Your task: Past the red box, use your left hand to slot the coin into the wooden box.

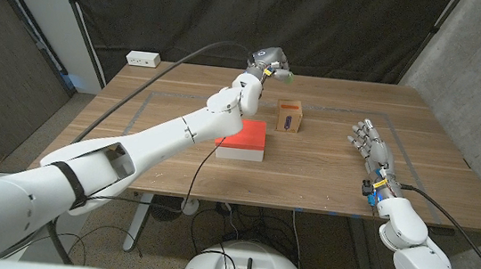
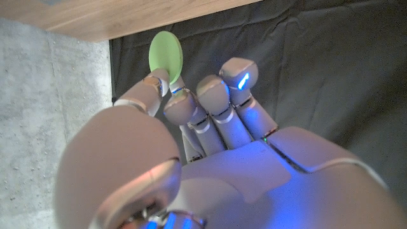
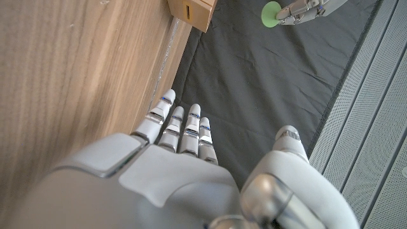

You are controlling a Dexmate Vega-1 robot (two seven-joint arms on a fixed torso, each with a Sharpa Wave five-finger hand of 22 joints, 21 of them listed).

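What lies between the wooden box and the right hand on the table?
Only bare table lies between the wooden box and the right hand, as the head view shows.

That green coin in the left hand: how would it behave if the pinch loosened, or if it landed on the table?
The coin looks like a thin, rigid disc, so probably light. The left hand pinches only its lower edge, so it could slip or pivot if the grip eased. Being round and flat, it may roll on edge before settling on the table.
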